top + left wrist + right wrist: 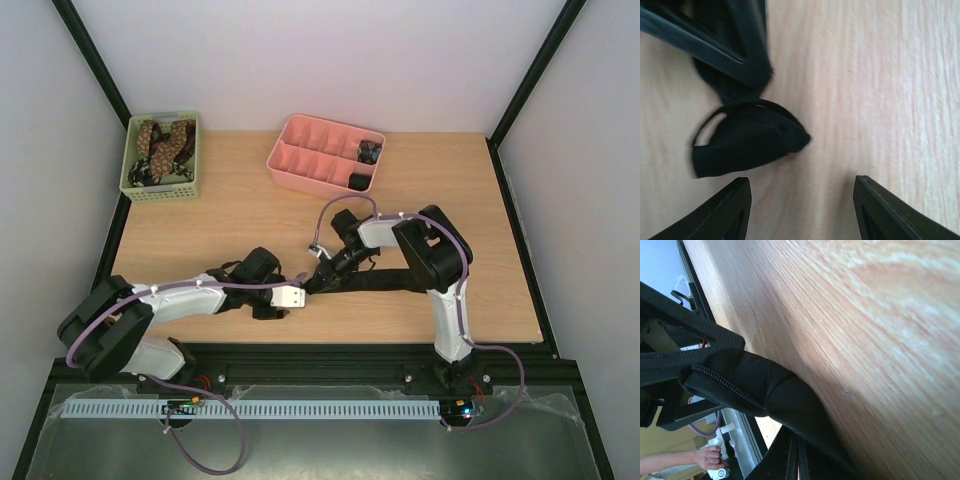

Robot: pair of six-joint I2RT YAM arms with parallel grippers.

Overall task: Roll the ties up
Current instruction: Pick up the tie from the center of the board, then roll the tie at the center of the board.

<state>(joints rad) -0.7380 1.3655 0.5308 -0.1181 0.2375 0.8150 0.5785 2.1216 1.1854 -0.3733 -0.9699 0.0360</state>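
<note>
Tie (pixel 747 142): black, ribbed, end folded.

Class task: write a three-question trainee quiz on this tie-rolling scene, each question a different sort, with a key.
1. True or false: the left end effector grips the black tie.
2. How many rolled ties sit in the pink tray? A one, B two, C five.
3. Which container holds the brown spotted ties?
Key: 1 false, it is open; 2 B; 3 the green basket.
</note>
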